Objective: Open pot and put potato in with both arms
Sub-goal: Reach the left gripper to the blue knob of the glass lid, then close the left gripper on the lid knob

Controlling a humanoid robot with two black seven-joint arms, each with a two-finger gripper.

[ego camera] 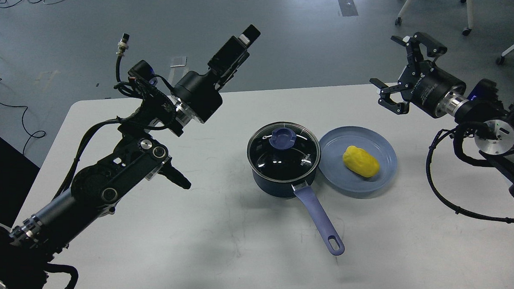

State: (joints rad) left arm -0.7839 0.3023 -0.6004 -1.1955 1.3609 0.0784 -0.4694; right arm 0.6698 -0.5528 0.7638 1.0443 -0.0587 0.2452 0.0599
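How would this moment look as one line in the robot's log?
pot: lid on | potato: on plate | left gripper: raised, empty | right gripper: open, empty

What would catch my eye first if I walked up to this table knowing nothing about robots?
Probably the bright yellow potato on a light-blue plate, right of a dark pot with its glass lid on. Two black arms hang above the white table; the right gripper is spread open.

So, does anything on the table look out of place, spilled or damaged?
Nothing stands out. The glass lid sits squarely on the saucepan, the potato lies on the blue plate, and the table shows no spill.
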